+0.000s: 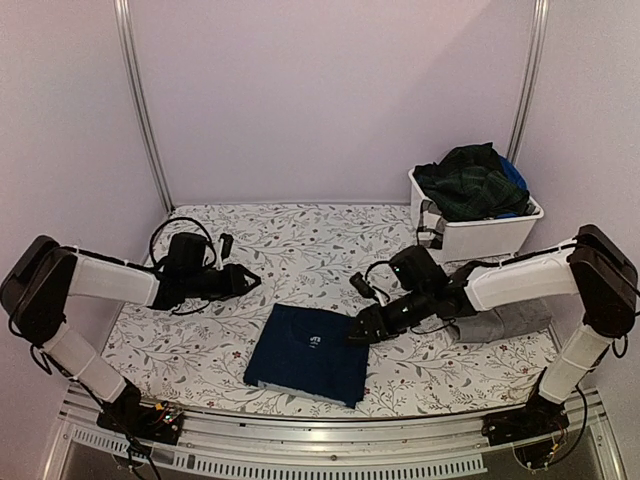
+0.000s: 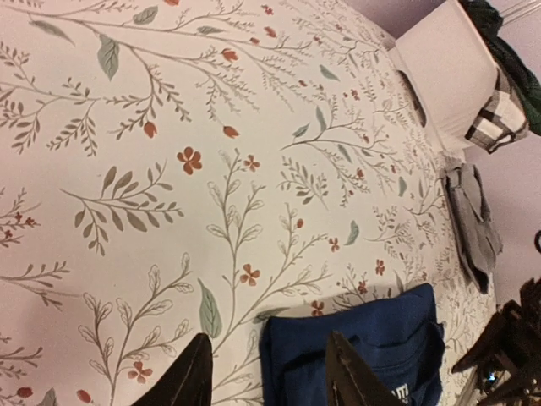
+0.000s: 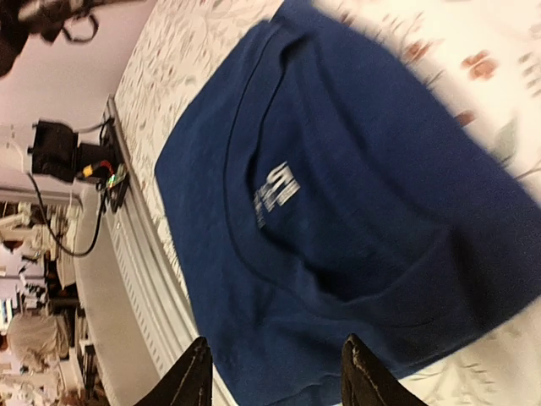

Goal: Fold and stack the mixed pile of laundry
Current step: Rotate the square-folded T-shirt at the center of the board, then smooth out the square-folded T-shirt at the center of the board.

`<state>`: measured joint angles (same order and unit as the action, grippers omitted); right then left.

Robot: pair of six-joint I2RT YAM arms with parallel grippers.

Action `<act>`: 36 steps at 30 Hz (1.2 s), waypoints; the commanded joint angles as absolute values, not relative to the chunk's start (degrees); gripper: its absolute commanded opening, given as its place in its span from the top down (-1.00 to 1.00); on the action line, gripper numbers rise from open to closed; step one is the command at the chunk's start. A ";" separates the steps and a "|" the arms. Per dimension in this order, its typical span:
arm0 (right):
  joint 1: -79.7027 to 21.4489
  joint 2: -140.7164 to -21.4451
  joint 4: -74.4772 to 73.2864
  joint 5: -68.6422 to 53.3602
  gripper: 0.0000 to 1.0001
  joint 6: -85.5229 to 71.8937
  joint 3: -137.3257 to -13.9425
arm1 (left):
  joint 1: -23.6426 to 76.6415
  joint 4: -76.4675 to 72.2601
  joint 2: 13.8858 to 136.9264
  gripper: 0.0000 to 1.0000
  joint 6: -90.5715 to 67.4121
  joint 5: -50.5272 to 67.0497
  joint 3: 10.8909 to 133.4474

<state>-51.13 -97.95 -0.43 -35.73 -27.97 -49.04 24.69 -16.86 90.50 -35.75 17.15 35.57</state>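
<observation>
From above: the navy garment (image 1: 308, 355) lies folded into a tidy rectangle at the front centre of the floral table cloth (image 1: 300, 245). A grey garment (image 1: 505, 322) sits folded flat to my right, below the white bin (image 1: 480, 232). The two lie well apart, so I judge the stack not yet made. A dark green plaid garment (image 1: 470, 185) is heaped in the bin with something bright blue (image 1: 515, 175) behind it, so roughly half the pile looks left to fold. My right gripper (image 1: 355, 335) is at the navy piece's right edge. My left gripper (image 1: 245, 281) hangs over bare cloth to the left.

Left wrist: the left gripper (image 2: 269, 338) has its jaws apart and holds nothing. Below it lie a corner of the navy garment (image 2: 372, 347), soft matte knit, and the smooth printed cloth. The grey garment (image 2: 473, 220) shows as a limp, creased slab. A checked fabric (image 2: 499, 118) droops over the bin's hard plastic wall (image 2: 448, 68).

Right wrist: the picture is blurred. The right gripper (image 3: 275, 341) hovers with its jaws apart over the navy garment (image 3: 338, 194) and grips nothing. I see a curved neckline seam and a small white printed label (image 3: 275, 193).
</observation>
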 commanded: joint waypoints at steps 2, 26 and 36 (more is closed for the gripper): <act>-46.33 -94.96 -9.40 -23.13 0.03 -18.75 -53.87 | 25.55 -16.92 82.71 0.07 -29.82 22.33 32.95; -45.79 -107.20 -17.06 -21.29 0.28 -8.24 -60.35 | 32.32 -13.68 95.50 0.15 -21.30 23.91 39.77; -43.41 -105.94 -19.43 -18.46 1.00 -6.79 -63.06 | 32.46 -13.08 94.76 0.34 -20.85 22.22 39.76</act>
